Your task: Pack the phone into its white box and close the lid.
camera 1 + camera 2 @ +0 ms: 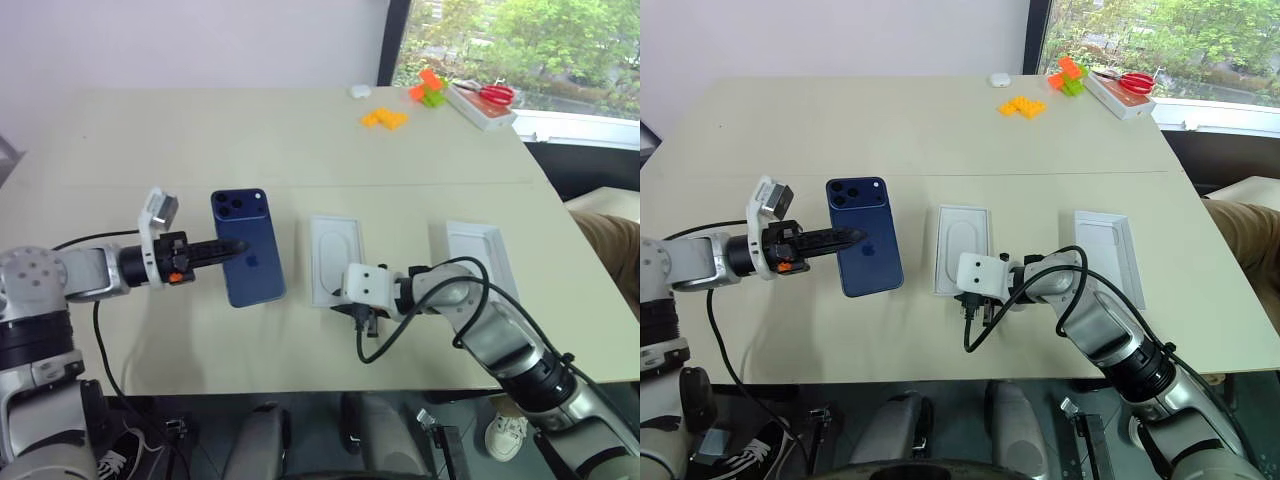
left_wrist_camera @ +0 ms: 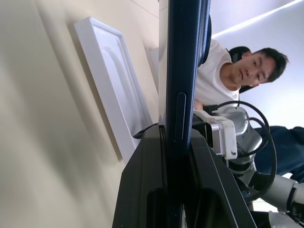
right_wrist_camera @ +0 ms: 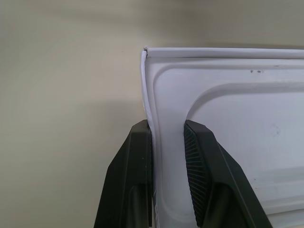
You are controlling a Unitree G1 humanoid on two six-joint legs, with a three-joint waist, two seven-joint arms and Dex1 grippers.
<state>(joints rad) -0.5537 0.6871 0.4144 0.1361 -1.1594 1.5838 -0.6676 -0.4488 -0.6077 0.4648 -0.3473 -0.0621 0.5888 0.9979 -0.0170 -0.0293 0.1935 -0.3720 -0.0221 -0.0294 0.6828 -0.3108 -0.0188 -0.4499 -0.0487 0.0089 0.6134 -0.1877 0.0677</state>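
— Where is the phone sitting?

— I am holding it above the table, back up, its camera corner pointing toward 12 o'clock. My left gripper is pinching it from the 9 o'clock side, fingers pressed onto both faces. In the left wrist view the phone's edge is standing between my two black fingers.

— And the box?

— A white tray with an oval recess is lying flat just at 3 o'clock of the phone. My right gripper is straddling its near wall: one finger outside, one inside on the recessed surface, jaws a little apart, with a gap between the inner finger and the wall.

— Anything else white?

— A second white tray is lying further toward 3 o'clock, apart from the first.

— What is lying beyond?

— Toward 1 o'clock, at the far edge, orange blocks, orange and green pieces, and red scissors on a flat white box. In the left wrist view a person in a white shirt is sitting beyond the table.
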